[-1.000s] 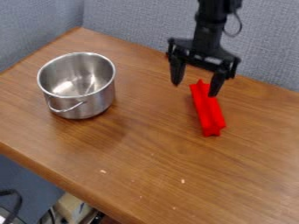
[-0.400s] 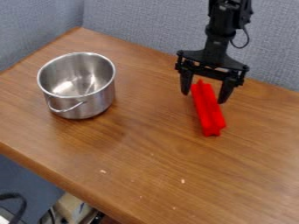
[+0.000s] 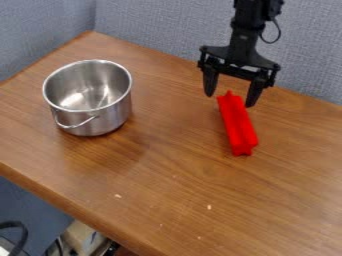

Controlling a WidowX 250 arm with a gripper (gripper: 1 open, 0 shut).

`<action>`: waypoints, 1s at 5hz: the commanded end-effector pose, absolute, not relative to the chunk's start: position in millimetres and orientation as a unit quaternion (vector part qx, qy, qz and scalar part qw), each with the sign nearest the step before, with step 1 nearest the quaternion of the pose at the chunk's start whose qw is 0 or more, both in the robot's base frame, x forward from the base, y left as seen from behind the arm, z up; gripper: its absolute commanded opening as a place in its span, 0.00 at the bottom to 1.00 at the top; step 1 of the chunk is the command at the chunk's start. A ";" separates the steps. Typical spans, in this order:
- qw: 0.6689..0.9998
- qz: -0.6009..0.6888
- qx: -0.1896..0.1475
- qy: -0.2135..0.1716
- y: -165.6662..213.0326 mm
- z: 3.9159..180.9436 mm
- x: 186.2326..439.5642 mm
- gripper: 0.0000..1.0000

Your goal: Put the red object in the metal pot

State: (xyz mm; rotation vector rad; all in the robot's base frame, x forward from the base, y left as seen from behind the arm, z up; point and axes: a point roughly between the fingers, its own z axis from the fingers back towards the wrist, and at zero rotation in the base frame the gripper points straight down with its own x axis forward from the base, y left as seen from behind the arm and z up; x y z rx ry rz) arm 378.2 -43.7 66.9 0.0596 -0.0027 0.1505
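The red object (image 3: 238, 125), a bright red ridged bar, lies flat on the wooden table at the right, running from far to near. My black gripper (image 3: 234, 95) hangs pointing down over the bar's far end, jaws open, one finger on each side of it, with nothing held. The metal pot (image 3: 88, 93), round and shiny with a thin wire handle drooping over its front, stands on the table's left side, well apart from the bar and the gripper. It looks empty inside.
The wooden table (image 3: 147, 170) ends in a front edge running diagonally toward the lower right. A grey panel wall (image 3: 147, 25) rises behind it. Dark floor clutter (image 3: 20, 235) shows below the table's front-left edge.
The gripper has shifted a little over the bar's far end, staying open. The bar and the pot have not moved.
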 end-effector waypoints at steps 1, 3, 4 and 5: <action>0.997 0.067 0.028 -0.025 -33.1 85.4 389.8 1.00; 0.996 0.075 0.032 -0.026 -39.5 73.1 393.1 1.00; 0.995 0.094 0.033 -0.024 -48.6 70.1 394.4 1.00; 0.993 0.111 0.032 -0.025 -58.4 67.5 394.6 1.00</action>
